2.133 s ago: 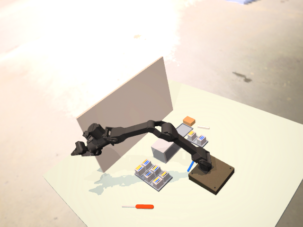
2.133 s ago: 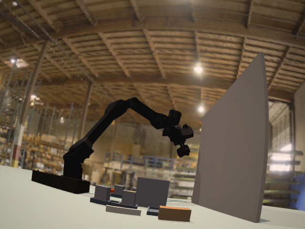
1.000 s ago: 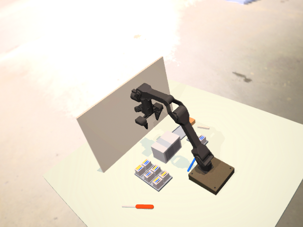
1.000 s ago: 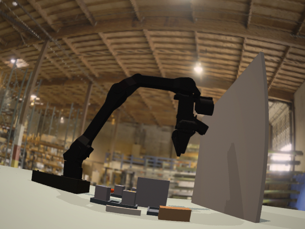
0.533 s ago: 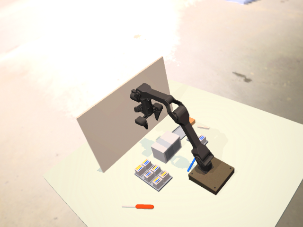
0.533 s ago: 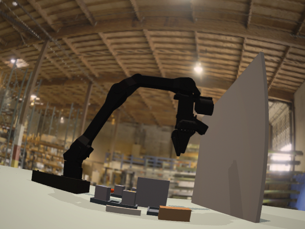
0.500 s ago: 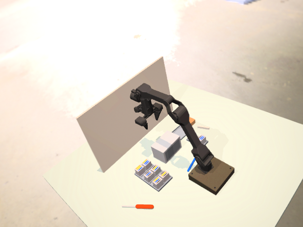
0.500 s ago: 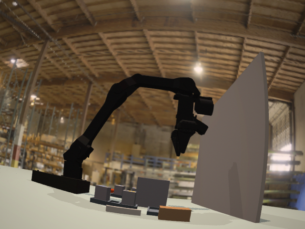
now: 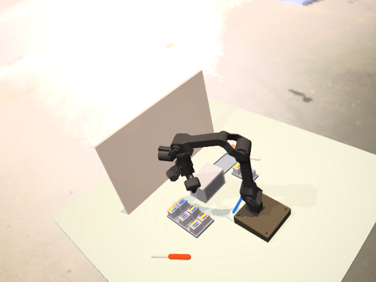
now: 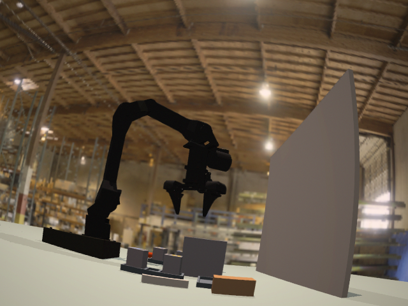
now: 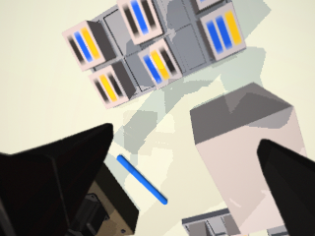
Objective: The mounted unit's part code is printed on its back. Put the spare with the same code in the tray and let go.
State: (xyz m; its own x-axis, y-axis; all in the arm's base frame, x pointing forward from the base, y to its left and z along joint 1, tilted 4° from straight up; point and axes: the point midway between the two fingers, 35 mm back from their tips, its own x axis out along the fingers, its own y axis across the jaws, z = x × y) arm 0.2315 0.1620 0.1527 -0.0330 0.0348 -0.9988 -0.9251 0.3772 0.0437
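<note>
The mounted unit, a large pinkish-grey block (image 9: 210, 178) (image 10: 204, 257) (image 11: 236, 167), stands on the table; no printed code shows on its visible faces. A grey rack (image 9: 182, 226) (image 11: 189, 41) beside it holds several small spares with striped tops. One spare (image 9: 204, 216) (image 11: 107, 88) has black, yellow, black stripes; another (image 11: 86, 44) has black, blue, yellow. A second rack (image 10: 131, 268) holds two spares. The flat grey tray (image 9: 224, 163) (image 10: 204, 281) lies beyond the block. My gripper (image 10: 191, 215) (image 11: 184, 137) is open and empty, pointing down above the table, higher than the block.
A tall panel (image 9: 157, 121) (image 10: 309, 197) stands beyond the block. A blue rod (image 9: 237, 205) (image 11: 143, 179) lies by the arm's base. An orange block (image 10: 233, 285) is beside the tray, a pale bar (image 10: 164, 281) near the second rack. A red-handled screwdriver (image 9: 179, 257) lies in front.
</note>
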